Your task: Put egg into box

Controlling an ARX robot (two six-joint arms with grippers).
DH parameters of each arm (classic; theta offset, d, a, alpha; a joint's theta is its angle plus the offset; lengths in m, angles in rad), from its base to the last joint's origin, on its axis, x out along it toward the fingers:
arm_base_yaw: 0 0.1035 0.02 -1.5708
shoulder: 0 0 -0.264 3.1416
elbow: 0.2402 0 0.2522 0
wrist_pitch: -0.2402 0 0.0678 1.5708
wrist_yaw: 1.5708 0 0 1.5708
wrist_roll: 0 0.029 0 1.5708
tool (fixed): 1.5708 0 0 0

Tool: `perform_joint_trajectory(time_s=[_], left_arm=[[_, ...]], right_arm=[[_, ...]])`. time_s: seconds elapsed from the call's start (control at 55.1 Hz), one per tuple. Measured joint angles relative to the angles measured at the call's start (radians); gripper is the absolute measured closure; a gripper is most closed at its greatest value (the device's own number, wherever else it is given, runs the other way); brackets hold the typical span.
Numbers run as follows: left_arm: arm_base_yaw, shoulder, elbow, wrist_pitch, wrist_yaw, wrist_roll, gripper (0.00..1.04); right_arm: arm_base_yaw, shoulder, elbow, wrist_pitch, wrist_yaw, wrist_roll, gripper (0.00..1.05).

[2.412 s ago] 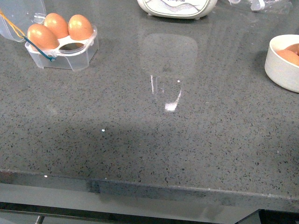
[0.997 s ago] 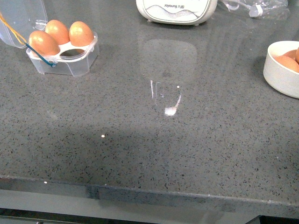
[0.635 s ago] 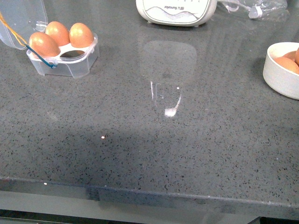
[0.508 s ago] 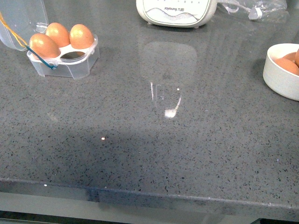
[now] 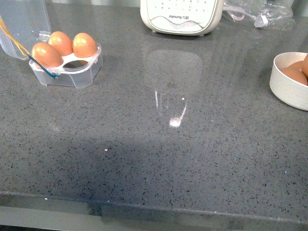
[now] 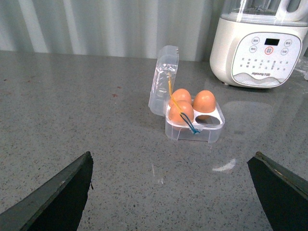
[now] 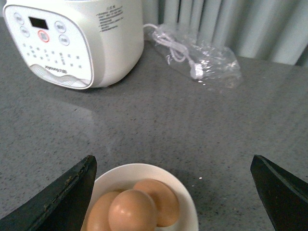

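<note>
The box (image 5: 65, 67) stands at the far left of the grey counter with its clear lid (image 5: 21, 21) hinged up. It holds three orange-brown eggs (image 5: 62, 43), and one cup (image 5: 81, 61) is bare. In the left wrist view the box (image 6: 195, 130) lies ahead of my open left gripper (image 6: 173, 155), well apart from it. A white bowl (image 7: 144, 171) holds three more eggs, and an egg (image 7: 132, 211) at its front lies just below my open right gripper (image 7: 173, 158). Neither gripper holds anything. No arm shows in the front view.
A white kitchen appliance (image 5: 182, 14) stands at the back middle of the counter. A clear bag with a cable (image 7: 202, 60) lies to its right. The bowl (image 5: 286, 89) sits at the right edge. The counter's front edge (image 5: 154, 211) runs along the bottom.
The front view has shifted a little: box, bowl and appliance show lower in the picture than before. Nothing on the counter has moved relative to the rest.
</note>
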Motion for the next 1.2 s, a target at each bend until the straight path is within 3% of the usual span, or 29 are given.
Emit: perform_joint_trajectory(time_s=[0.272,1.197], left_arm=[[0.000,0.000,0.000,0.000,0.000,0.000,0.07],[0.000,0.000,0.000,0.000,0.000,0.000,0.07]], right_arm=[[0.032,0.069,0.028,-0.091,-0.029,-0.018,0.07],[0.042,0.192,0.019,-0.114,-0.009,-0.063,0.07]])
